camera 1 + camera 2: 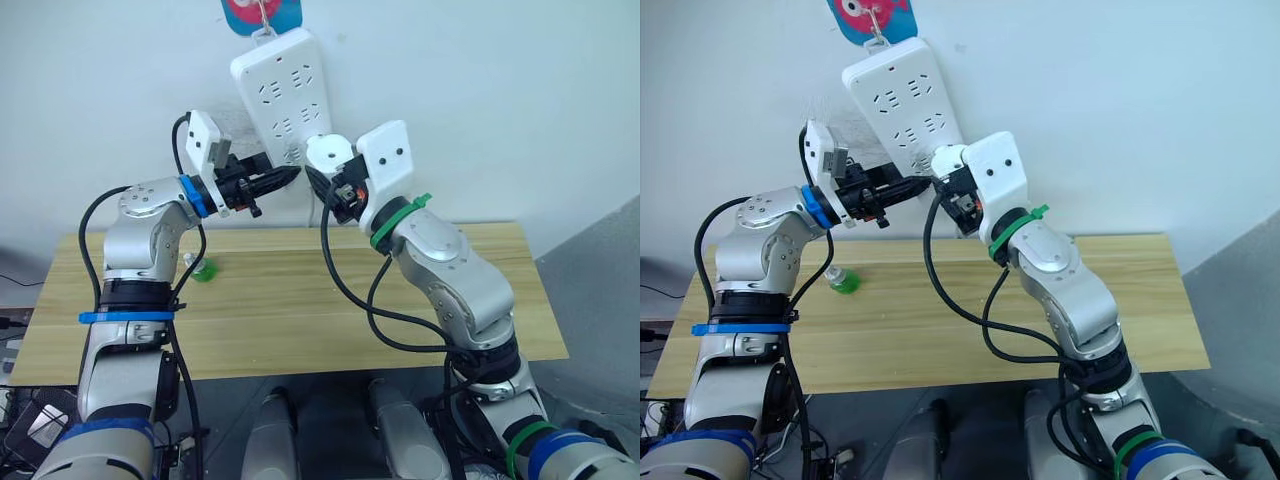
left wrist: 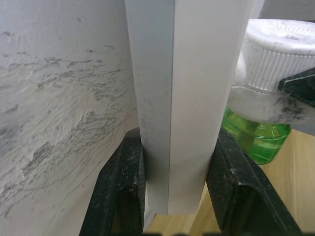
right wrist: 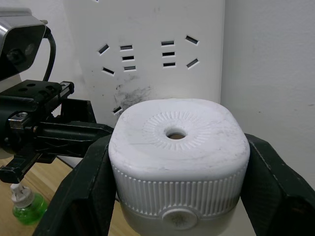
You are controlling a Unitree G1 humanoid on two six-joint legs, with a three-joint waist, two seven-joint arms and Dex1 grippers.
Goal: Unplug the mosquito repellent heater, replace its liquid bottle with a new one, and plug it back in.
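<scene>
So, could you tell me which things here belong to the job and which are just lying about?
Job: heater, green bottle fitted under it, right gripper holding it, power strip, left gripper clamping it, wick bottle on the table.
About: wooden table, red-and-blue tag above.

Both arms raised — left claw [image 1: 283, 179] clamped, right claw [image 3: 172, 162] gripping

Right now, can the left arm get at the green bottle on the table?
Probably not yet: the left gripper is shut on the power strip, steadying it. The green bottle stands in the open on the table below that arm, nothing covering it.
</scene>
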